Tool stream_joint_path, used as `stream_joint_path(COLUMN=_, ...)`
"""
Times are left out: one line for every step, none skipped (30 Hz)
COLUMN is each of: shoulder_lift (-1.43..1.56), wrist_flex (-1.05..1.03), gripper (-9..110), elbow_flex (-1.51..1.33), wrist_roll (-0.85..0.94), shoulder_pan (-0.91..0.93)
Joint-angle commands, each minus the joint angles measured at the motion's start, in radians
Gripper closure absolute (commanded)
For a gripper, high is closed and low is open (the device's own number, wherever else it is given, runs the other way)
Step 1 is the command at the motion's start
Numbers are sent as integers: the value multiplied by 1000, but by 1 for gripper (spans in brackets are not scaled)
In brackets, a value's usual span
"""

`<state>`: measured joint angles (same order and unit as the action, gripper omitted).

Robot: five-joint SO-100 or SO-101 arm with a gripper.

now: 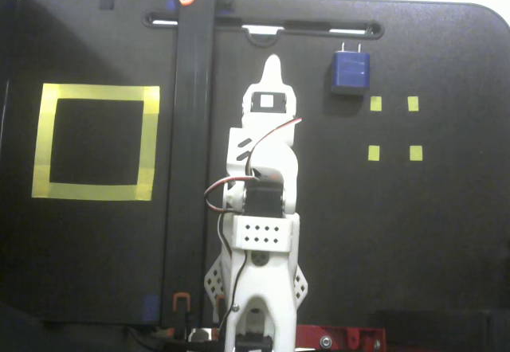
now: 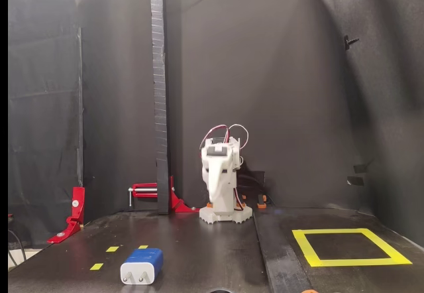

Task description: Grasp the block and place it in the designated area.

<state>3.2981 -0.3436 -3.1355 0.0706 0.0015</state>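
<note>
The block [image 1: 351, 72] is dark blue with two short prongs and lies flat near the far edge of the black table, up and to the right of my arm in the top-down fixed view. In the front fixed view the block [image 2: 142, 266] sits at the near left, prongs facing the camera. My gripper [image 1: 273, 64] looks shut with nothing in it and points toward the far edge, left of the block and apart from it. From the front, the gripper [image 2: 214, 198] is held nearly level over the arm's base. The designated area [image 1: 96, 95] is a yellow tape square on the far left, also seen as the designated area [image 2: 303, 246].
A flat black strip lies between the arm and the tape square. Four tiny yellow squares [image 1: 375, 103] lie right of the block. Red clamps [image 2: 74, 213] sit at the left, and a slot [image 1: 263, 25] runs along the far edge.
</note>
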Motion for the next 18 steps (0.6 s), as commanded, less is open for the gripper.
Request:
stream_joint_path(shoulder_lift=6, wrist_flex=87, gripper=101, elbow_flex=-5, wrist_roll=2, shoulder_pan=2)
stream_joint_path(shoulder_lift=6, wrist_flex=114, gripper=101, elbow_flex=-5, wrist_roll=2, shoulder_pan=2)
stream_joint_path(shoulder_lift=6, wrist_flex=137, gripper=101, elbow_flex=-5, wrist_roll=2, shoulder_pan=2)
stream_joint_path(shoulder_lift=6, wrist_flex=163, gripper=101, elbow_flex=-5, wrist_roll=2, shoulder_pan=2)
stream_joint_path(shoulder_lift=6, wrist_flex=189, gripper=101, elbow_flex=-5, wrist_roll=2, shoulder_pan=2)
stream_joint_path(shoulder_lift=6, wrist_flex=215, gripper=101, elbow_flex=-5, wrist_roll=2, shoulder_pan=2)
stream_joint_path(shoulder_lift=6, wrist_flex=238, gripper=101, elbow_flex=-5, wrist_roll=2, shoulder_pan=2)
stream_joint_path(shoulder_lift=6, wrist_flex=256, gripper=101, elbow_flex=-5, wrist_roll=2, shoulder_pan=2)
stream_joint_path(shoulder_lift=6, wrist_flex=270, gripper=101, elbow_flex=-5, wrist_roll=2, shoulder_pan=2)
stream_joint_path(shoulder_lift=6, wrist_flex=279, gripper=101, elbow_flex=-5, wrist_roll=2, shoulder_pan=2)
stream_joint_path(shoulder_lift=6, wrist_flex=285, gripper=101, elbow_flex=-5, wrist_roll=2, shoulder_pan=2)
stream_joint_path(shoulder_lift=6, wrist_flex=291, gripper=101, elbow_flex=-5, wrist_roll=2, shoulder_pan=2)
stream_joint_path(shoulder_lift=6, wrist_flex=301, gripper=101, elbow_flex=-5, wrist_roll=2, shoulder_pan=2)
stream_joint_path(shoulder_lift=6, wrist_flex=310, gripper=101, elbow_flex=-5, wrist_roll=2, shoulder_pan=2)
stream_joint_path(shoulder_lift=6, wrist_flex=313, gripper=101, elbow_flex=-5, wrist_roll=2, shoulder_pan=2)
stream_joint_path(shoulder_lift=6, wrist_flex=314, gripper=101, elbow_flex=-5, wrist_roll=2, shoulder_pan=2)
stream_joint_path(shoulder_lift=6, wrist_flex=316, gripper=101, elbow_flex=-5, wrist_roll=2, shoulder_pan=2)
stream_joint_path(shoulder_lift=6, wrist_flex=316, gripper=101, elbow_flex=-5, wrist_roll=3, shoulder_pan=2)
